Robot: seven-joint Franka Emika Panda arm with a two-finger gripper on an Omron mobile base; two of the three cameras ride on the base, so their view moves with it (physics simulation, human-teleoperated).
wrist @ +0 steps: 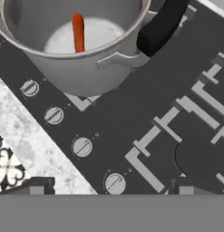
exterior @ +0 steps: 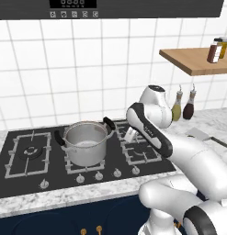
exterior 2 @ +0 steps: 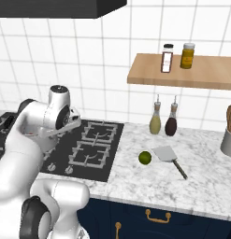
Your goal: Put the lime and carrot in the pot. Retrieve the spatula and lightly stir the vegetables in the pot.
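A round, shiny steel stockpot (exterior: 86, 143) with two black side handles stood on the middle burner of a black gas cooktop (exterior: 23, 170) set into a speckled white marble counter (exterior 2: 149, 184). In the hand view, a slim orange-red carrot (wrist: 78, 32) lay inside the pot, leaning against its pale floor.

The white robot arm reached over the cooktop just right of the pot. Its two-finger gripper (wrist: 109, 186) hung above the row of round silver burner knobs (wrist: 81, 147), near the pot's right handle. The jaws stood wide apart and gripped nothing; the two dark fingertips (wrist: 37, 186) showed far from each other at the bottom of the hand view.

In the right base view, a small round yellow-green lime (exterior 2: 145, 157) sat on the bare counter, to the right of the cooktop and well apart from the pot. Just beside it to the right lay a spatula (exterior 2: 169, 158) with a flat, light-grey squarish blade and a thin dark handle pointing toward the counter's front edge.

Behind them, against the white tiled wall, stood an olive-green bottle (exterior 2: 155, 120) and a dark brown bottle (exterior 2: 171, 121). Above those, a wooden shelf (exterior 2: 182, 72) carried two spice jars (exterior 2: 167, 58).
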